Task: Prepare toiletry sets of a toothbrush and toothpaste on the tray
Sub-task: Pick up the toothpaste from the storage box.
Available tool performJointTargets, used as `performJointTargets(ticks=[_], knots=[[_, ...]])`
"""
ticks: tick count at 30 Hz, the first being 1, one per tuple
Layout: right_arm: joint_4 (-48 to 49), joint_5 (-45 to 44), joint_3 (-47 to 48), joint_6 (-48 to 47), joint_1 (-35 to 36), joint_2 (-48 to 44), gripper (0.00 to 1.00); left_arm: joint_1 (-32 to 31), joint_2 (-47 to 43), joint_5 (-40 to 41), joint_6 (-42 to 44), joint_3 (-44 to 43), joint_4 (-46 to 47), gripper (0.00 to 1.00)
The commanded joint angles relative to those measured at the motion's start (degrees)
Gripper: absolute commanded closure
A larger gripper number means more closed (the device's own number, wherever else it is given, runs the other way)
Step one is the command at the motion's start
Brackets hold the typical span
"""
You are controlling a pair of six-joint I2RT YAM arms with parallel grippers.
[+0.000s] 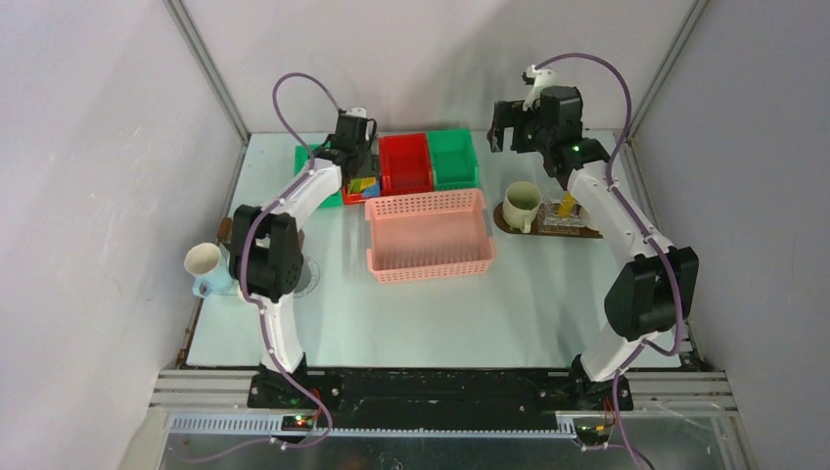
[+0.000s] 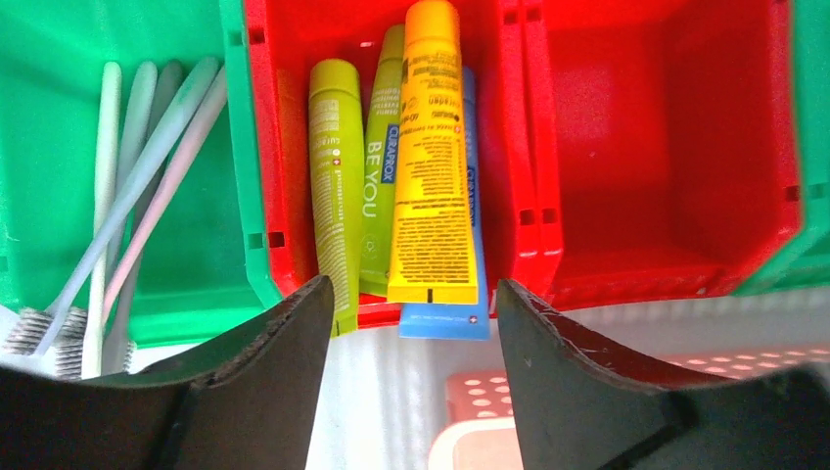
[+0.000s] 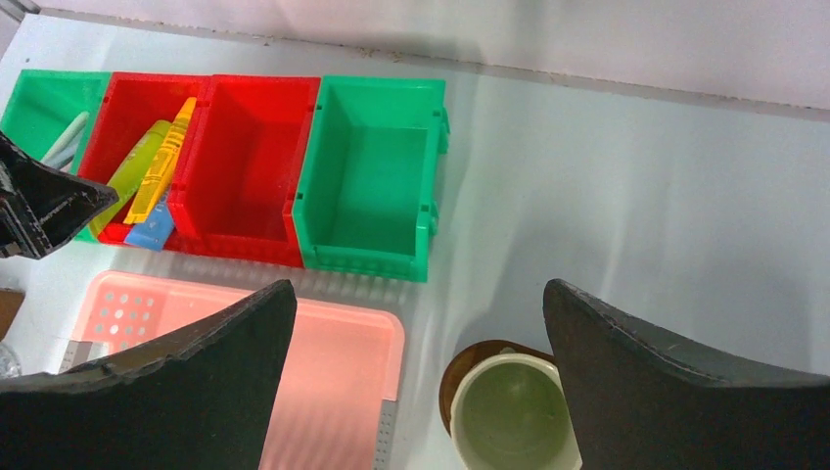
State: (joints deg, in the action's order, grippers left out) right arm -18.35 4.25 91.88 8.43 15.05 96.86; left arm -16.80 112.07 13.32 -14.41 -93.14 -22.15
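Left claw (image 2: 411,294), jaws apart, over yellow tube (image 2: 434,166) in red bin (image 2: 281,147)

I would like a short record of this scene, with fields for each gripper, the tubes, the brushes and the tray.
left gripper: open, above the yellow tube in the red bin
right gripper: open, raised, cream mug below it
other tubes: green tubes beside the yellow one, blue tube under it
brushes: in the green bin, left of the tubes
tray: bears the cream mug

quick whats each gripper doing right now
Left gripper: open, empty, by the toothpaste tubes.
Right gripper: open, empty.
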Motion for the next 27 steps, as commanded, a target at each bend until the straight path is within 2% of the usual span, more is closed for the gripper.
performJointTargets(ticks=[1, 15, 27], knots=[[1.2, -2.3, -1.7, -0.2, 0.0, -3.8, 0.00, 0.4, 1.8, 0.2, 5.7, -2.3, -0.5, 0.33], [1.2, -2.6, -4.8, -0.4, 0.0, -5.0, 0.00, -1.1, 5.0, -2.3, 14.1, -0.8, 1.6, 0.34], [1.2, -3.2, -5.3, -0.9, -0.8, -5.4, 0.00, -1.4, 10.8, -1.8, 12.6, -7.3, -3.0, 0.40]])
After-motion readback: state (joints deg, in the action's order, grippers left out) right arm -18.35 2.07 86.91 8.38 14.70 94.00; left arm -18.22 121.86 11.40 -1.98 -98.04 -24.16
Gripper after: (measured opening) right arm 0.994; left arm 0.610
